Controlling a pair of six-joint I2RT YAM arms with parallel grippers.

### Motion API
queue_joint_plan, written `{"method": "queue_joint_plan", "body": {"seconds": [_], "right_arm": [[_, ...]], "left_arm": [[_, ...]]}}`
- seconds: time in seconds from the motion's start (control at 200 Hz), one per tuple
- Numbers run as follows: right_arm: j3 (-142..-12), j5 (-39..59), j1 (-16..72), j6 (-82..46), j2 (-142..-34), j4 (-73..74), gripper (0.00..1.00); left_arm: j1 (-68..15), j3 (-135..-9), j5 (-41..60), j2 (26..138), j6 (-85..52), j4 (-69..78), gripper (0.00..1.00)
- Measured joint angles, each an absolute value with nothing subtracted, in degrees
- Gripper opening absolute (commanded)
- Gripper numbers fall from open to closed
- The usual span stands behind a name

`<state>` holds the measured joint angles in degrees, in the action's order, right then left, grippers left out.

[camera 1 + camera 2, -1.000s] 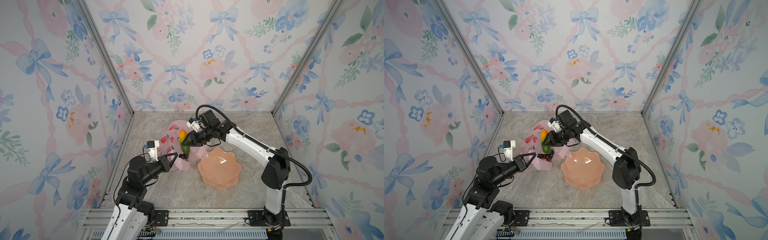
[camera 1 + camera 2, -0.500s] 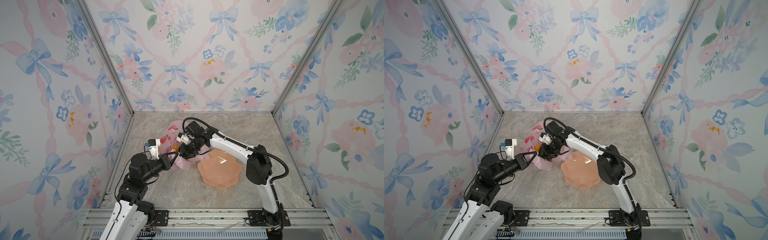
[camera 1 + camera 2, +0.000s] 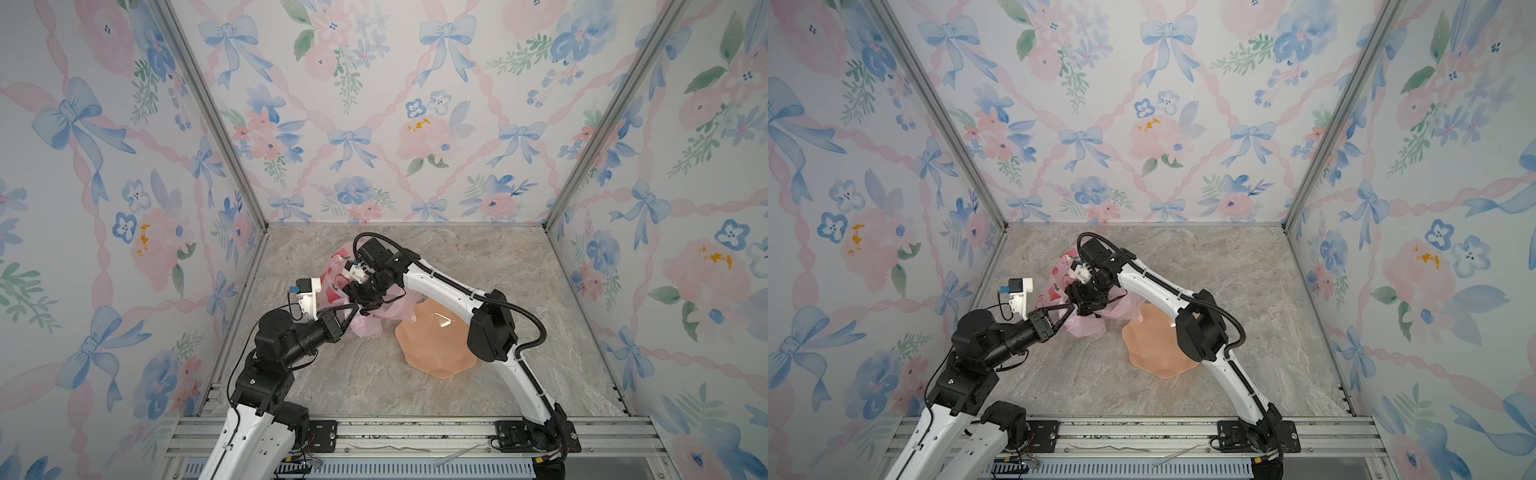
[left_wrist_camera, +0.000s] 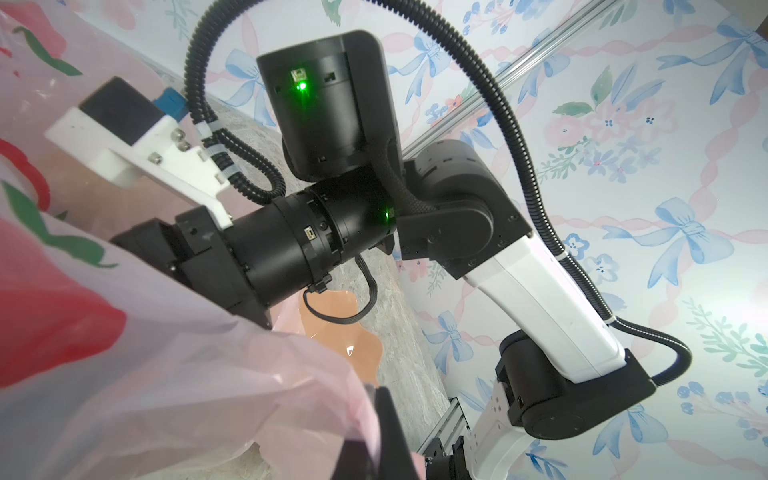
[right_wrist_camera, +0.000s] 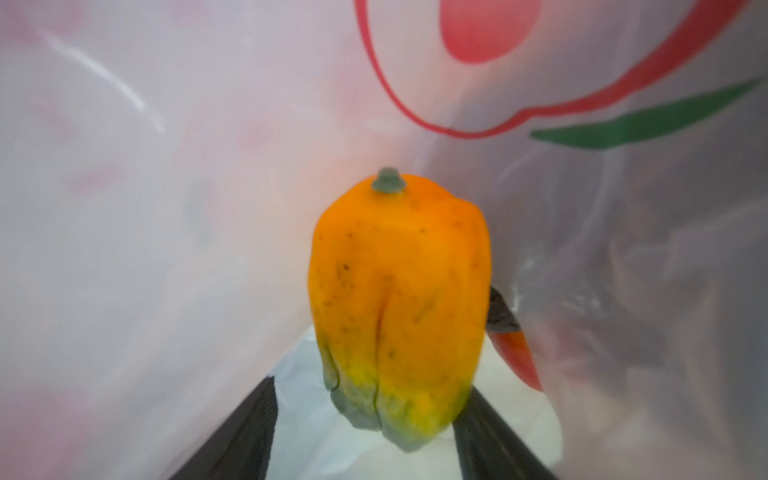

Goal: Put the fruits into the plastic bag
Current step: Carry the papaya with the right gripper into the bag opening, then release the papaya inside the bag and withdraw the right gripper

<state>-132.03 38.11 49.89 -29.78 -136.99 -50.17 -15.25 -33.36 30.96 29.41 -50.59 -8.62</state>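
Now my right claw (image 5: pixel 370 399) gapes around the papaya (image 5: pixel 399 291), which could spill if my left claw (image 3: pixel 354 308) pinching the bag (image 3: pixel 368 328) slips.

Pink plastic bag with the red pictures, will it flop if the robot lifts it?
Probably floppy: the thin pink crinkly plastic bag sags in folds where the left gripper pinches it. Its see-through film looks light and might tear easily.
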Motion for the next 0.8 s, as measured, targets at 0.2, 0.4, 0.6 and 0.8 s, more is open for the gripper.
{"method": "queue_joint_plan", "body": {"seconds": [0.2, 0.4, 0.6, 0.8], "right_arm": [[-131.2, 36.8, 49.8, -28.6, -135.1, -50.4, 0.93], [-128.0, 35.3, 49.2, -27.1, -130.4, -51.2, 0.96], [-124.9, 32.2, 49.1, -24.9, -124.5, -52.8, 0.96], [-120.6, 28.4, 47.7, -22.6, -116.4, -53.5, 0.96]], "left_arm": [[-15.3, -33.4, 30.9, 29.3, -50.6, -8.6, 0.00], [-15.4, -33.3, 30.9, 29.3, -50.6, -8.6, 0.00], [-15.4, -33.3, 30.9, 29.0, -50.6, -8.6, 0.00], [-15.4, -33.2, 30.9, 28.8, -50.6, -8.6, 0.00]]}}
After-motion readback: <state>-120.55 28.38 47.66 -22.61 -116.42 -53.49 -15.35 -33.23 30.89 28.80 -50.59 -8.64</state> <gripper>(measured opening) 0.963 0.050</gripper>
